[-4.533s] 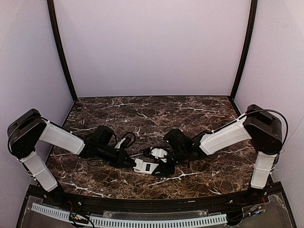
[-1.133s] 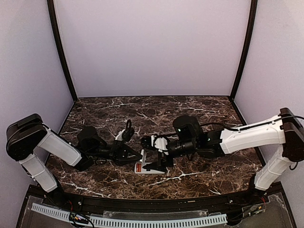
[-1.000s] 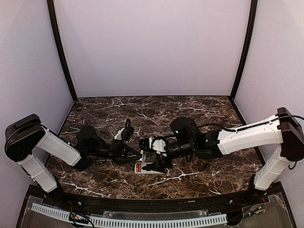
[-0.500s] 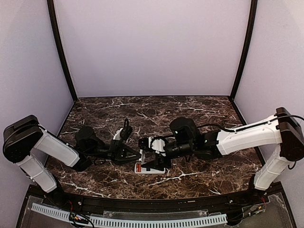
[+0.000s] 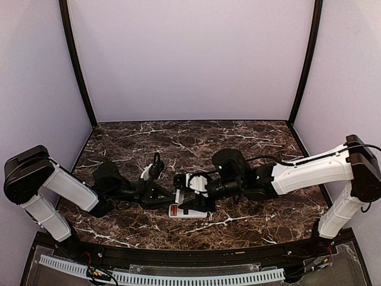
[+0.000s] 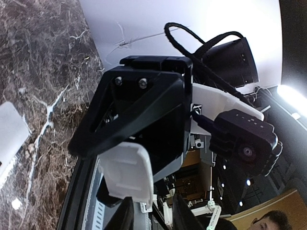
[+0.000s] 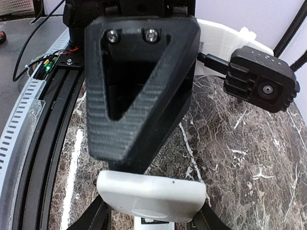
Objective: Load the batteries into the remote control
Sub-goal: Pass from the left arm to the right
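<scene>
Remote control, white, down on the table close to its near edge, about midway between the left and right edges. From above, an orange-red patch at its left end; cannot tell whether battery or casing. From the right wrist, a white rounded slab with a small dark mark on the face in view.

Just beyond it, right gripper, raised well above the remote. Own dark fingers on either side of the slab; cannot tell whether clamped on it or just short of contact.

Level with that, left gripper at the remote's left end. One black triangular finger pointing down and meeting the slab's far edge, as seen from the right wrist. Jaws parted a little in its own view, nothing between them.

Farther back, both forearms stretched inward over the dark veined marble. Then the far edge, pale lilac walls and black corner posts.
</scene>
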